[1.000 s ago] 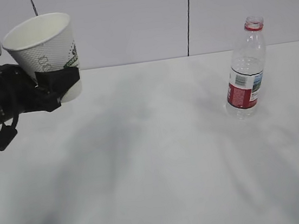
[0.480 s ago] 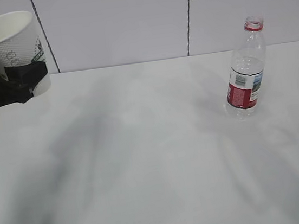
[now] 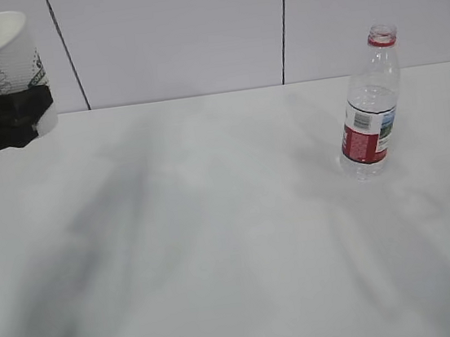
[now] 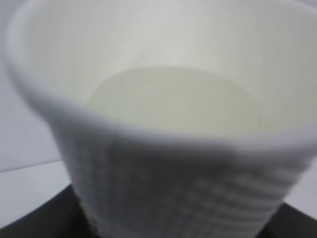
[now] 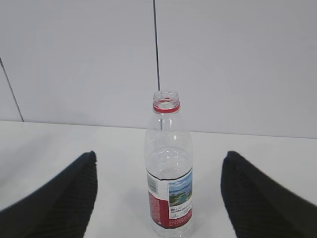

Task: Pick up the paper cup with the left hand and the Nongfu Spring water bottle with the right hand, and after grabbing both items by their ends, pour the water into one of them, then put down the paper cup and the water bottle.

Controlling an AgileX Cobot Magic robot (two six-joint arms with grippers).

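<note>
Here, white dimpled paper cup [image 3: 0, 60], cream inside.

- Paper cup [image 3: 0, 60]: green and grey printed marks, too small and tilted to read.
- Water bottle [image 5: 169, 168]: red-and-white label with landscape picture; lettering illegible.

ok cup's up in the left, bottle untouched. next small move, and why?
Probably ease the right gripper forward around the bottle, then close. The cup is gripped in the left gripper, lifted at the far left. The bottle stands upright and capless on the table, centred between the right gripper's open fingers but beyond them, not yet between them.
</note>
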